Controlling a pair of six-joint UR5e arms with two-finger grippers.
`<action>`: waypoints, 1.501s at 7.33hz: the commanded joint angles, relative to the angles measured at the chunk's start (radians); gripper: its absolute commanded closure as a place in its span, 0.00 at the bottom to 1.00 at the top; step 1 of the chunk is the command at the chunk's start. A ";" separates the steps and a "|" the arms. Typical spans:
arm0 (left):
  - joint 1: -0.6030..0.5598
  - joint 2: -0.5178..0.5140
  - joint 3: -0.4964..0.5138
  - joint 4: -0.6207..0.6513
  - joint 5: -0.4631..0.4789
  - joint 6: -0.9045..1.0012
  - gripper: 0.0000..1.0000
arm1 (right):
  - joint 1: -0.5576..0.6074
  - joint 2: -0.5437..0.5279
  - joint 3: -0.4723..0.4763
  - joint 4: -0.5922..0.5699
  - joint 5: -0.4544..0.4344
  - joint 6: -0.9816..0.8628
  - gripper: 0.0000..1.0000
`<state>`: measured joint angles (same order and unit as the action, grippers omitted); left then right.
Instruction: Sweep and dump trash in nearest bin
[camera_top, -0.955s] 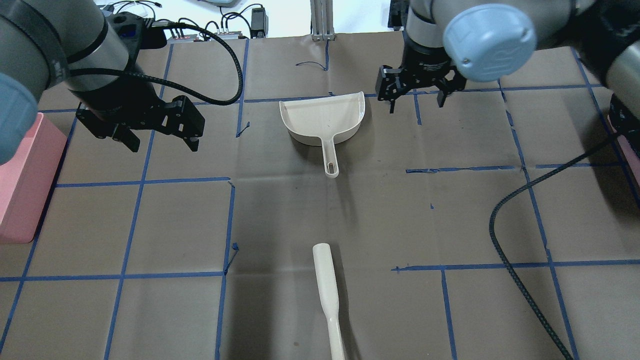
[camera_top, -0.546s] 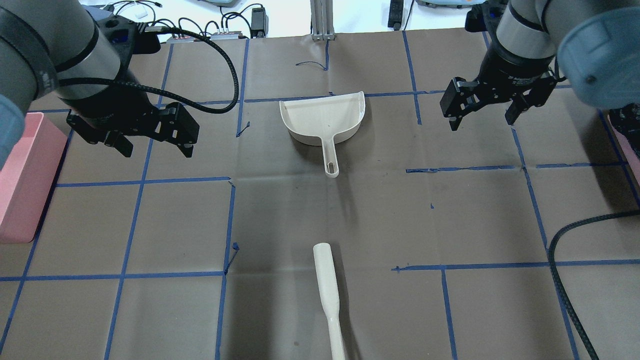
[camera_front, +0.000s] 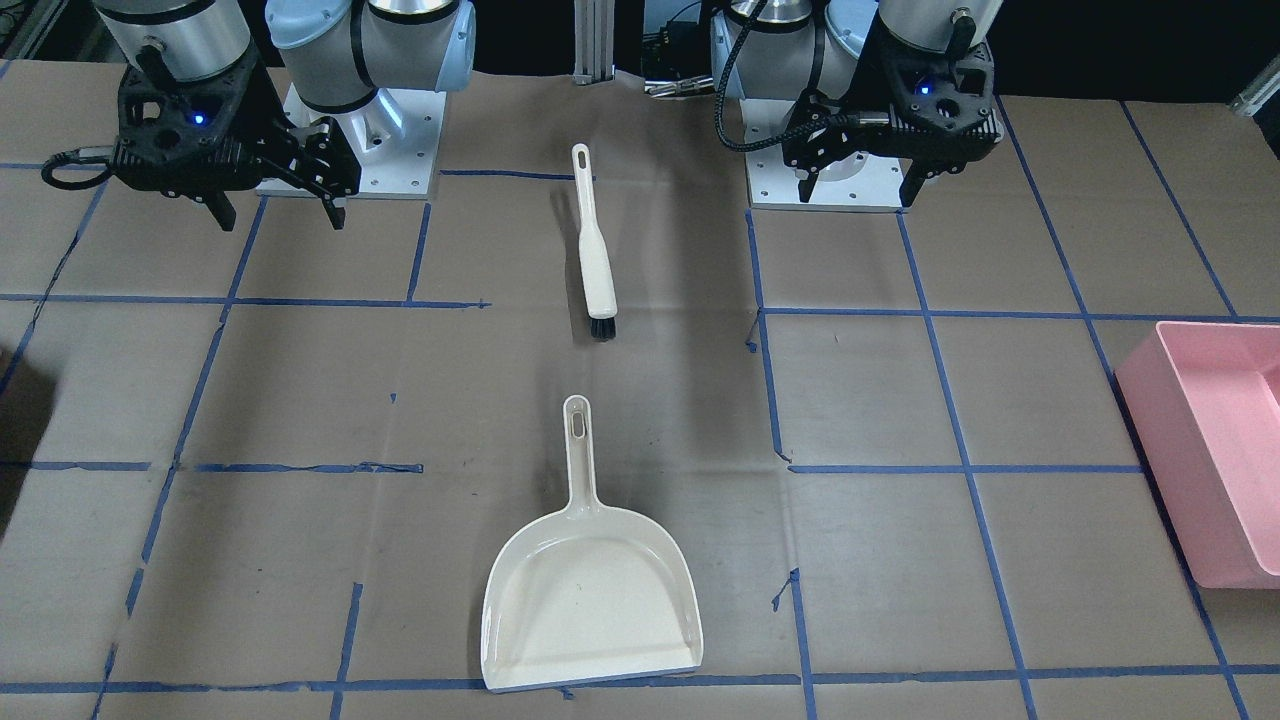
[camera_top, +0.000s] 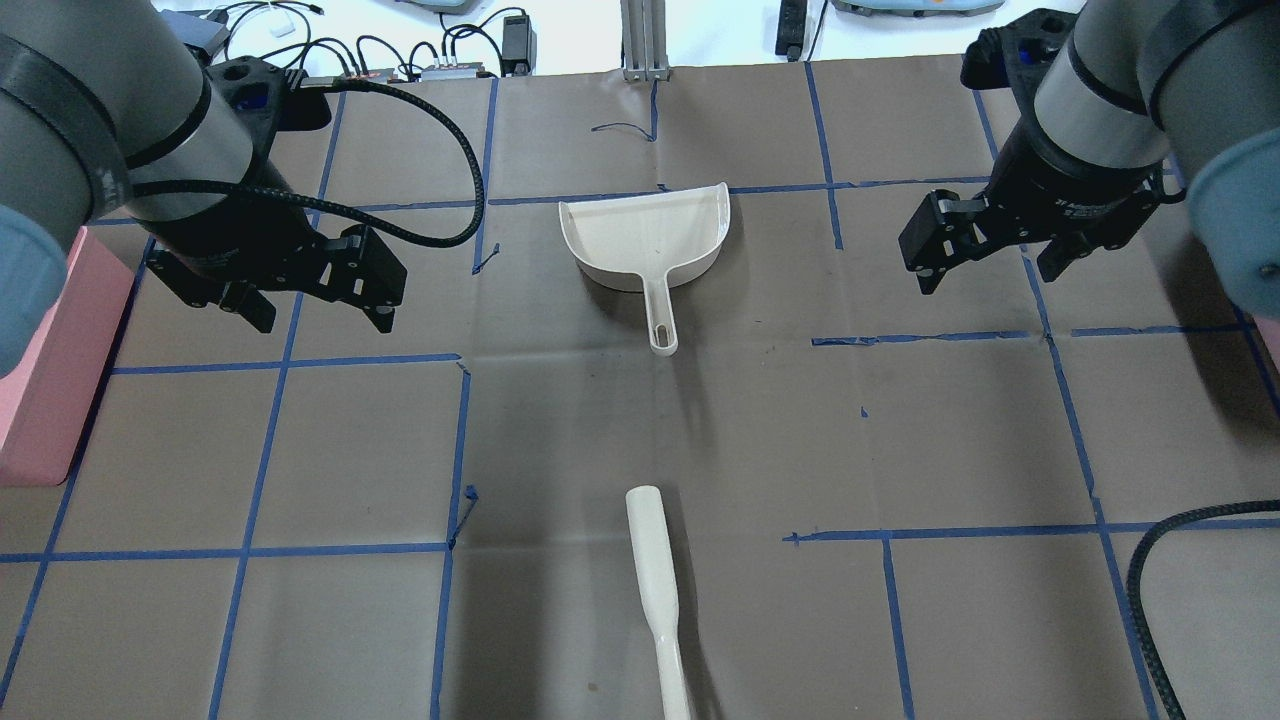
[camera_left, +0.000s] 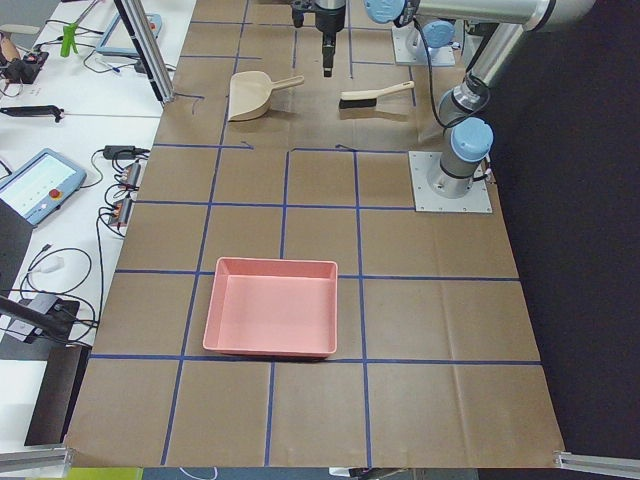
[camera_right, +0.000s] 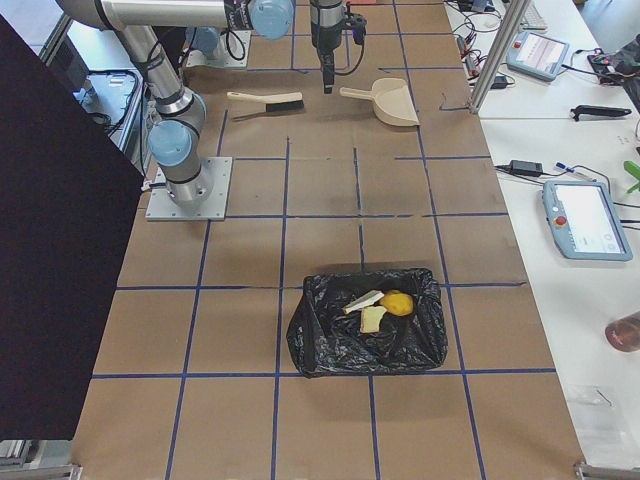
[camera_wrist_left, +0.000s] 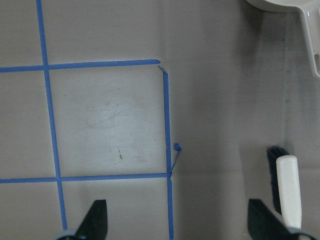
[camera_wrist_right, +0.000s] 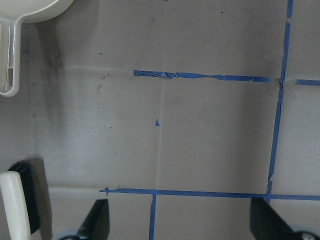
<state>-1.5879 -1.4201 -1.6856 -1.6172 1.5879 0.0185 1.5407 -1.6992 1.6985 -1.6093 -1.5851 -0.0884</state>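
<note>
Our right gripper (camera_top: 990, 275) has swung from beside the dustpan (camera_top: 645, 240) to the overhead frame's upper right, wide and empty like our left gripper (camera_top: 322, 320), and with the trash (camera_right: 396, 304) lying in the black bin (camera_right: 330, 352), we judge the job finished.

Glossy plastic dustpan (camera_front: 592, 600), matt paper table cover (camera_front: 1000, 600), seemingly crinkly plastic bin liner (camera_right: 310, 340)

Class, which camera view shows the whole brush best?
Exterior front-facing: the brush lies whole there, handle and black bristles clear. Overhead cuts off the handle's tip and shows no bristles; both wrist views catch only the bristle end at their edges; side views show it whole but small.
</note>
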 joint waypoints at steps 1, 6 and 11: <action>-0.001 0.001 -0.002 -0.001 0.000 -0.003 0.00 | 0.001 0.035 -0.048 0.014 0.002 0.004 0.00; 0.000 0.003 -0.005 0.000 0.001 0.000 0.00 | 0.001 0.099 -0.083 -0.003 0.025 0.009 0.00; 0.002 0.003 -0.005 0.000 0.006 0.000 0.00 | 0.001 0.095 -0.083 -0.001 0.013 0.009 0.00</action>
<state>-1.5862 -1.4174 -1.6904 -1.6167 1.5923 0.0184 1.5416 -1.6010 1.6142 -1.6119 -1.5712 -0.0798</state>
